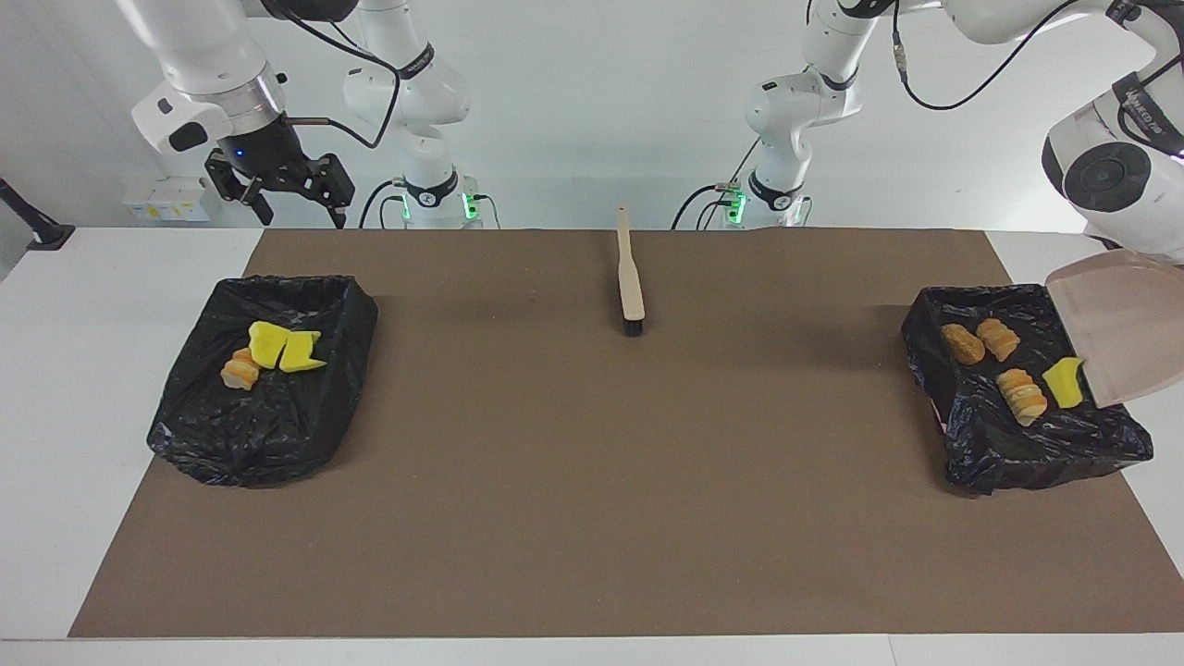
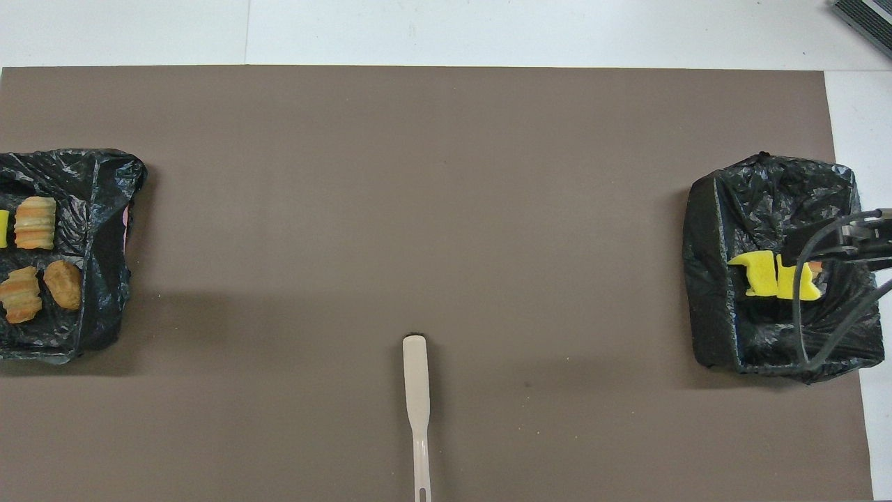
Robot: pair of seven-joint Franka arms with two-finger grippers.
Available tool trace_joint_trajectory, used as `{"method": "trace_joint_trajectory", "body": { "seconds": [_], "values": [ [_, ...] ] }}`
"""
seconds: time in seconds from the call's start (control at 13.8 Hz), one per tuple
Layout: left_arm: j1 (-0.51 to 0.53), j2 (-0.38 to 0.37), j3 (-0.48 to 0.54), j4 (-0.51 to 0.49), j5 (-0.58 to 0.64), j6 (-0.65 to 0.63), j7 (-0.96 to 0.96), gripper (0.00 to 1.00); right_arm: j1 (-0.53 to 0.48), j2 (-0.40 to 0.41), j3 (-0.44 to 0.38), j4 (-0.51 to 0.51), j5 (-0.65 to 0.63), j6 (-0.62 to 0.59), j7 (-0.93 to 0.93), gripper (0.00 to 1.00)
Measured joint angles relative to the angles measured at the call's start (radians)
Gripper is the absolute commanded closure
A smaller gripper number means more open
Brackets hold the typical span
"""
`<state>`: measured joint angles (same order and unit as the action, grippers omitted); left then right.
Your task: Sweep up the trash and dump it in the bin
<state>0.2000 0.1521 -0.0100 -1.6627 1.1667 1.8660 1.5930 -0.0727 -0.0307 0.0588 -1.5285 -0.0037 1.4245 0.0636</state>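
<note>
Facing view first: the right tool (image 1: 289, 211) hangs in the air with its fingers spread wide and nothing in them, just above the desk's robot-side edge, near the bin (image 1: 268, 375) at the right arm's end. That bin, lined with a black bag, has two yellow sponge chunks (image 1: 282, 349) and one orange-tan bread lump (image 1: 240, 372) lying in it, all bunched together and touching.

The left tool itself is out of the picture at the frame edge, but it's partly open, most likely clamped on something, and the beige dustpan (image 1: 1124, 328) sits tilted over the other bin (image 1: 1027, 435) at the left arm's end, its lip down over the bag. I can't see the grip on the dustpan, so can't say for sure what's holding it. In this bin: two tan bread lumps (image 1: 980, 341) side by side, another bread lump (image 1: 1022, 396), and a yellow sponge piece (image 1: 1064, 383) right at the dustpan's lip.

The brush (image 1: 630, 277) lies on the brown mat (image 1: 592, 481) in the middle of the desk, bristles pointing away from the robots, well apart from both bins.
</note>
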Motion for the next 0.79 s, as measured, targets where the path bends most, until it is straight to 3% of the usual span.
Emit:
{"method": "trace_joint_trajectory", "body": {
  "seconds": [0.36, 0.79],
  "values": [
    [-0.009, -0.026, -0.030, 0.010, -0.105, -0.009, -0.034, 1.00, 0.001, 0.000, 0.002, 0.000, 0.003, 0.000, 0.000, 0.00],
    [-0.130, -0.034, -0.072, 0.010, -0.417, -0.162, -0.331, 1.00, 0.001, 0.000, 0.002, 0.000, 0.003, 0.000, 0.000, 0.00]
  ]
}}
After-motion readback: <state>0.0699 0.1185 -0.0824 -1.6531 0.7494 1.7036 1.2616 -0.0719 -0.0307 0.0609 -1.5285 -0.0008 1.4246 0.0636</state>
